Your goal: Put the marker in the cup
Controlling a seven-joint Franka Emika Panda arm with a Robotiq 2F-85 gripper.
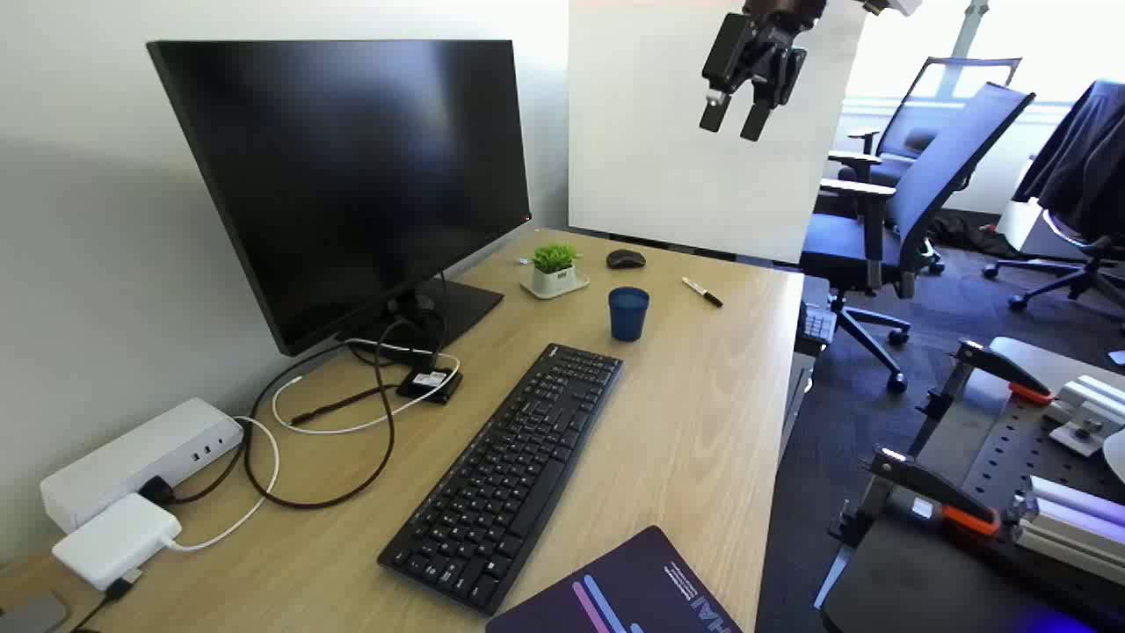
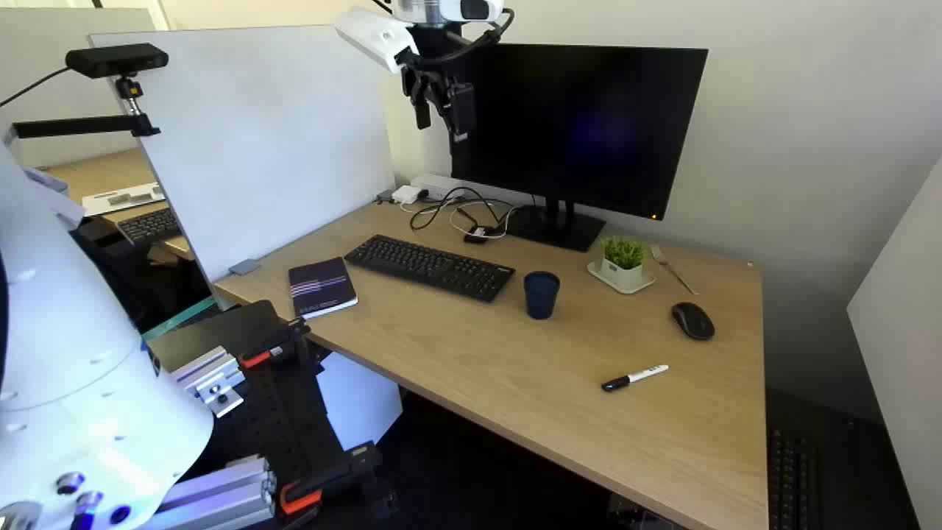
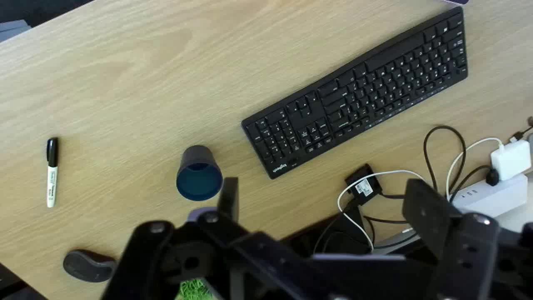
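The marker, white with a black cap, lies flat on the wooden desk, apart from the cup. It shows in both exterior views (image 1: 702, 292) (image 2: 635, 377) and at the left of the wrist view (image 3: 51, 173). The dark blue cup stands upright on the desk between keyboard and marker, in both exterior views (image 1: 627, 314) (image 2: 541, 296). In the wrist view the cup (image 3: 199, 173) shows its open mouth and looks empty. My gripper is high above the desk with its fingers wide apart and nothing between them, in both exterior views (image 1: 735, 120) (image 2: 441, 126) and the wrist view (image 3: 327, 200).
A black keyboard (image 2: 430, 266) lies beside the cup. A potted plant (image 2: 622, 263) on a white dish, a fork (image 2: 673, 269) and a mouse (image 2: 693, 321) are near the marker. A large monitor (image 1: 352, 176), loose cables (image 1: 387, 422) and a notebook (image 2: 321, 285) are also there.
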